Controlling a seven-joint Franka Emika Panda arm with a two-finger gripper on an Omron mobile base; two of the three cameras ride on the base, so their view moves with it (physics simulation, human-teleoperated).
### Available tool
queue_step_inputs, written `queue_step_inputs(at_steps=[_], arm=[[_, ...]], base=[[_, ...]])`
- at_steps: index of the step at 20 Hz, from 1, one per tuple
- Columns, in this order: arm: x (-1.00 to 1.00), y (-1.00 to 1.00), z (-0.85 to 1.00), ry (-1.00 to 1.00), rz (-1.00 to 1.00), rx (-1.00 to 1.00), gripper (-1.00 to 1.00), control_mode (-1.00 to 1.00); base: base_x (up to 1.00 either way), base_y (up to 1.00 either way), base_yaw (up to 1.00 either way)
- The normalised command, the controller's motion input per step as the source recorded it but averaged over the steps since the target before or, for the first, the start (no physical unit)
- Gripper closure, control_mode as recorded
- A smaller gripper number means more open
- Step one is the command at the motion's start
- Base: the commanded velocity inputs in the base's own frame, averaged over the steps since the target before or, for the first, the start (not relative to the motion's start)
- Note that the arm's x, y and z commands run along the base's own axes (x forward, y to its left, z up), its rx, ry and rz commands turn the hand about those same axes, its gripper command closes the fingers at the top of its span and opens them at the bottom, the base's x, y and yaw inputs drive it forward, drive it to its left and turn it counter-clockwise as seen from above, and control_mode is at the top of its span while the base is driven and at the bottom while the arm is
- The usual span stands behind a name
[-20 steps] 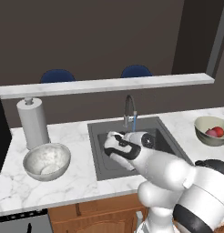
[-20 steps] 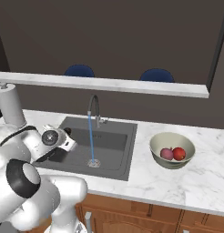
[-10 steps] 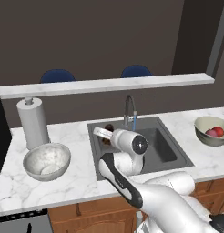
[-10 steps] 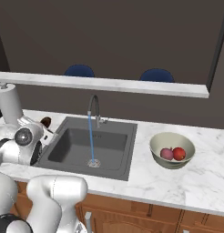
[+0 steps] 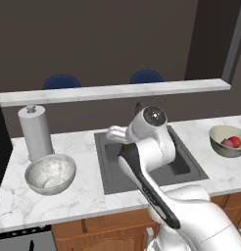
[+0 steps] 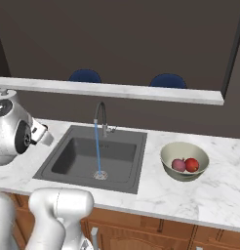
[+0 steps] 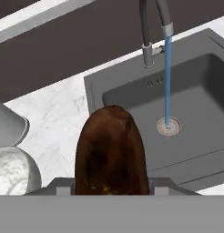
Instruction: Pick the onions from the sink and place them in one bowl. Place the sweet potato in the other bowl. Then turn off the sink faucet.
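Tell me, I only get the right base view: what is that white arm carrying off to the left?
Observer: The hand view shows the gripper shut on the sweet potato.
Visitor: Where might it go?
Observer: Probably the grey mottled bowl, on the counter left of the sink, beside a paper towel roll.
Visitor: Is that bowl empty?
Observer: Yes, nothing lies in it in the left base view.

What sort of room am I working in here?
A kitchen, by the look of it: a sink set in a marble counter, a running faucet, and wooden cabinets below.
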Motion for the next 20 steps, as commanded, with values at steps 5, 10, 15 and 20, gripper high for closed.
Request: queue_step_inputs(at_steps=[5, 10, 15, 20], arm=[[-0.51, -0.06, 0.48, 0.56, 0.01, -0.25, 1.0, -1.0], [-0.26, 0.17, 0.01, 0.24, 0.04, -0.12, 1.0, -1.0], [-0.31, 0.29, -0.02, 0.0, 0.01, -0.03, 1.0, -1.0], [-0.23, 0.17, -0.14, -0.05, 0.0, 0.02, 1.0, -1.0]], base=[[0.0, 0.0, 0.0], [0.0, 0.0, 0.0], [0.0, 0.0, 0.0], [0.0, 0.0, 0.0]])
